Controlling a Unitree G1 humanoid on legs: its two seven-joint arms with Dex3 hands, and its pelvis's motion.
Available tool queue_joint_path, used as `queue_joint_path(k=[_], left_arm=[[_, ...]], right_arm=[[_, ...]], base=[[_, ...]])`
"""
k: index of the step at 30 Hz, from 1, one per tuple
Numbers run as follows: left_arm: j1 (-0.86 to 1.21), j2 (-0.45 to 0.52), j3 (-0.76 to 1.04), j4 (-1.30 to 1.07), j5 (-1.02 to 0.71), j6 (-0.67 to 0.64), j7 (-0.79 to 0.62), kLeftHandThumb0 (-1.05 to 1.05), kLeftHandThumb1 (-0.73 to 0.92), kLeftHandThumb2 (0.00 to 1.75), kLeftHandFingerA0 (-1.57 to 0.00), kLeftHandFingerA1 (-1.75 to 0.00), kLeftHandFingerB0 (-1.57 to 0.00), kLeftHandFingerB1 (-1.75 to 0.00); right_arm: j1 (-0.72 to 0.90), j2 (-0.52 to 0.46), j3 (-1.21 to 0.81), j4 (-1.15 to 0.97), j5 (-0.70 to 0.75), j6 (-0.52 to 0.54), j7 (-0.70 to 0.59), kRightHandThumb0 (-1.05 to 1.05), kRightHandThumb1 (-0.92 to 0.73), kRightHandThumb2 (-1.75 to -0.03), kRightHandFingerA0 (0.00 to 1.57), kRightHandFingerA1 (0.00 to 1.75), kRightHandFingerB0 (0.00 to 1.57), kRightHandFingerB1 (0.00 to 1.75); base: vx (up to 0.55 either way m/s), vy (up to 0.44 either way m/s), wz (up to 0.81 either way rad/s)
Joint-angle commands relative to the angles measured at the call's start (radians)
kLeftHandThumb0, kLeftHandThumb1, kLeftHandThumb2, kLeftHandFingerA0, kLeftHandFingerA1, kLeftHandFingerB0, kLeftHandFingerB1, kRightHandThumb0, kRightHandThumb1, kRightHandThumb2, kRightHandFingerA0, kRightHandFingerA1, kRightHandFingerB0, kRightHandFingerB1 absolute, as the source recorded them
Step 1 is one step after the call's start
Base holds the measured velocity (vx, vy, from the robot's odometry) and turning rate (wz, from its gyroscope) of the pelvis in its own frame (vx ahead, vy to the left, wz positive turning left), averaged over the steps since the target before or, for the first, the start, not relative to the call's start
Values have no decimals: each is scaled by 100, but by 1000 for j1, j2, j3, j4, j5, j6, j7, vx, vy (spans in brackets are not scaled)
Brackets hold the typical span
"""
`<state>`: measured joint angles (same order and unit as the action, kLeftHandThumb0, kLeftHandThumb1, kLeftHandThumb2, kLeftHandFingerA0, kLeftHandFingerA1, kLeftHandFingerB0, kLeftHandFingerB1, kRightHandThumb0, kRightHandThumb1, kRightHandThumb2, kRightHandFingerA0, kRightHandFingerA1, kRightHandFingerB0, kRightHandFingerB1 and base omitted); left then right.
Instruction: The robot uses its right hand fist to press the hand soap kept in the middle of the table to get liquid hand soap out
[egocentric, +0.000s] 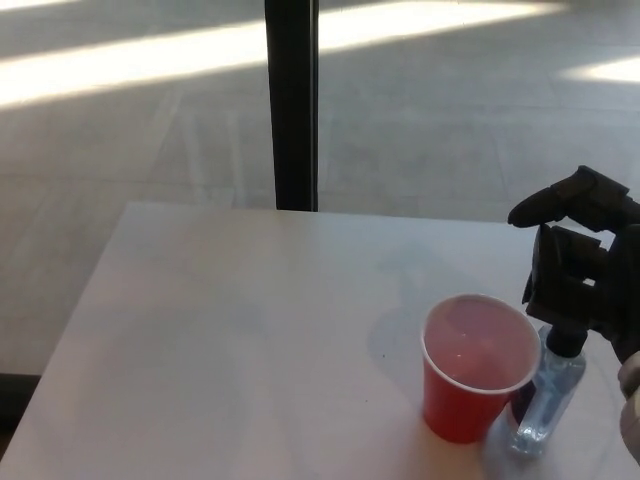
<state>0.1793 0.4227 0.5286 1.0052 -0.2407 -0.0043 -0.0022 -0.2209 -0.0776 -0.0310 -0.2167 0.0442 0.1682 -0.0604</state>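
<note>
My right hand (580, 265) sits directly on top of the hand soap (548, 395), a clear bottle with a black pump head just under my knuckles. My fingers are curled in toward a fist and hold nothing; one digit sticks out above the rest, so the fist looks loosely rather than tightly closed. The underside of my hand appears to be touching the pump top, though I cannot tell whether it is pressed down at all.

The bottle stands below my hand on the tabletop (230, 330), touching or nearly touching a red cup (478, 365) on the side toward my left. I cannot make out the nozzle, so I cannot say whether it points over the cup.

My worry is the push itself. The bottle looks slim and tall, and from here my hand seems to sit a little off the pump's centre. An off-axis press could tip the bottle into the cup or skid it away. If the nozzle is not over the cup, soap would land on the tabletop. My left hand is out of sight, so nothing steadies the bottle.
</note>
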Motion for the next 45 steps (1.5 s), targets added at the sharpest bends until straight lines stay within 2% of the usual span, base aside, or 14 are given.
queue_joint_path(k=[1, 8, 11, 16, 20, 21, 22, 23, 26, 27, 30, 31, 39, 45], left_arm=[[0, 6, -2, 3, 3, -22, 16, -27, 49, 102, -68, -99, -57, -89], [11, 2, -1, -22, -6, -8, 10, -28, 49, 102, -61, -93, -58, -90], [14, -1, -4, -37, -1, -17, 18, -28, 48, 104, -64, -102, -60, -98], [-3, 2, -7, -11, 3, -26, 24, -28, 48, 104, -65, -98, -58, -91], [-11, 7, -4, 8, -1, -28, 18, -27, 50, 103, -65, -104, -54, -93], [-14, 8, -3, 18, -1, -33, 16, -27, 50, 104, -66, -105, -57, -95], [-16, 9, -3, 24, -1, -36, 16, -27, 50, 104, -66, -105, -57, -95], [-16, 8, -2, 22, -2, -34, 17, -27, 48, 108, -65, -106, -59, -100], [-4, 4, -7, -9, 1, -26, 21, -27, 50, 109, -66, -99, -56, -91], [0, -2, -2, -28, -6, -16, 23, -25, 50, 109, -68, -99, -52, -86], [1, -4, -6, -40, 0, -9, 38, -24, 53, 107, -69, -99, -54, -87], [-8, 0, -1, -3, -3, -26, 29, -26, 51, 113, -72, -90, -63, -84], [-37, 11, -1, 31, -2, -27, 33, -27, 60, 104, -63, -98, -51, -85], [-43, 13, 9, 2, -15, -1, 33, -25, 63, 107, -61, -99, -47, -84]], right_arm=[[54, -15, 7, 39, -46, 25, -3, -21, -51, -125, 102, 175, 80, 155], [62, -64, -5, 49, -75, 12, 2, -22, -56, -116, 96, 175, 74, 156], [60, -65, -17, 40, -53, 28, 5, -23, -61, -105, 95, 175, 73, 153], [69, -49, -21, 34, -30, 60, 12, -19, -52, -120, 98, 175, 75, 154], [78, -22, -24, 31, -7, 94, 4, -18, -53, -115, 99, 175, 79, 152], [80, -12, -28, 32, 6, 93, 7, -25, -50, -116, 127, 143, 97, 125], [81, -7, -30, 33, 12, 93, 9, -25, -50, -116, 127, 143, 97, 125], [86, 1, -27, 33, 15, 91, 10, -21, -51, -119, 100, 175, 79, 156], [93, 28, -28, 36, 37, 94, 13, -22, -52, -118, 101, 175, 79, 155], [93, 50, -32, 37, 45, 111, -6, -34, -49, -116, 128, 144, 98, 126], [99, 71, -34, 32, 42, 131, -20, -35, -52, -116, 130, 144, 98, 126], [110, 70, -26, 37, 29, 118, -21, -24, -56, -115, 108, 175, 82, 152], [120, 9, 0, 96, -106, 0, -71, -23, -47, -127, 100, 175, 81, 156], [132, -74, 3, 147, -193, -108, -96, -32, -61, -104, 90, 175, 69, 162]], base=[[0, 0, 0], [0, 0, 0], [0, 0, 0], [0, 0, 0], [0, 0, 0], [0, 0, 0], [0, 0, 0], [0, 0, 0], [0, 0, 0], [0, 0, 0], [0, 0, 0], [0, 0, 0], [0, 0, 0], [0, 0, 0]])
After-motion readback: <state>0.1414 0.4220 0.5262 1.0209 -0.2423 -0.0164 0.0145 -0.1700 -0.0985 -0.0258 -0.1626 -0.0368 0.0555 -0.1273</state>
